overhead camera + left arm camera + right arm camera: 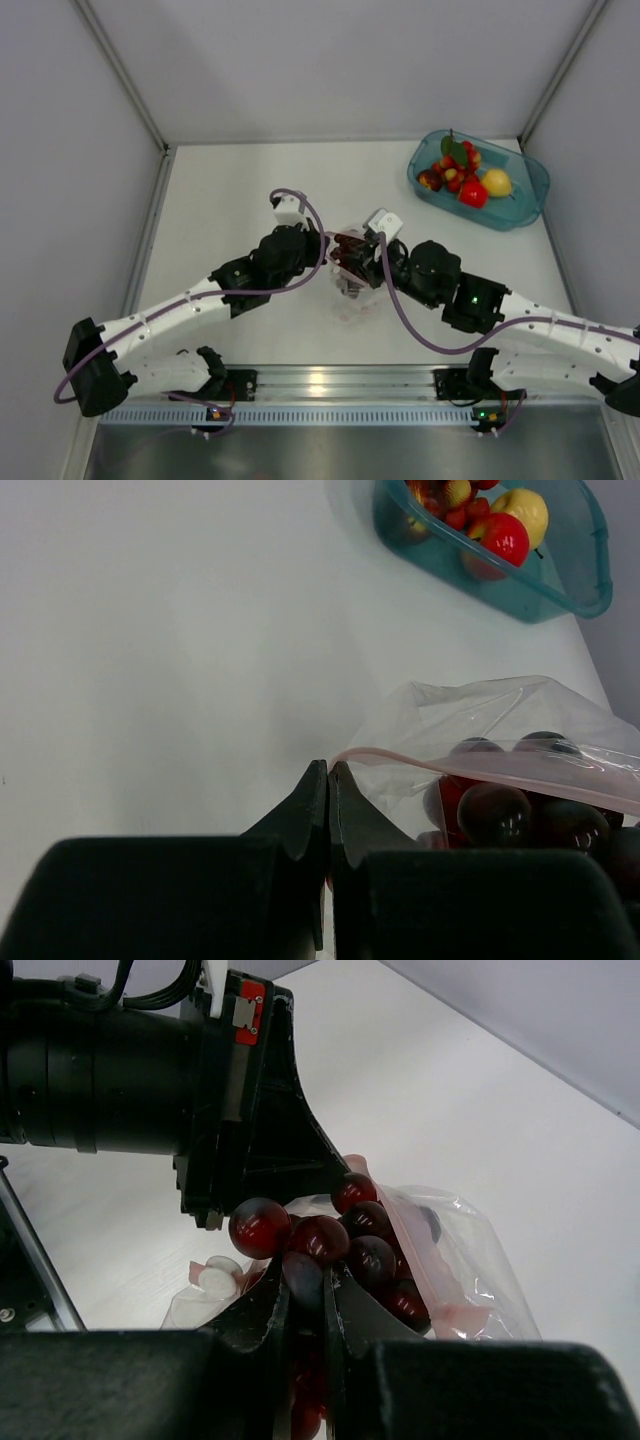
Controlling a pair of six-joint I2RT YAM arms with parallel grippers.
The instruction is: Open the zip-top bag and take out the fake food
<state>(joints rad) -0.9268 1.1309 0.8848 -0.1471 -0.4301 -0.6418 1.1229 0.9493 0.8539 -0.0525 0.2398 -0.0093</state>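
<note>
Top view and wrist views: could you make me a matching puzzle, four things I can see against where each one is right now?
Things:
1. lemon
2. grape bunch
3. zip-top bag
4. teal tub

Places:
a. far right corner of the table
b. clamped in the right gripper
c. lying in the tub
d. mid-table, pink strip pinched by the left gripper

Pairs: 1-c, 2-b, 3-d, 4-a.

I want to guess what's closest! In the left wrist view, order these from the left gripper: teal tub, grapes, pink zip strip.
1. pink zip strip, right at the left gripper
2. grapes, inside the bag, right
3. teal tub, far upper right
</note>
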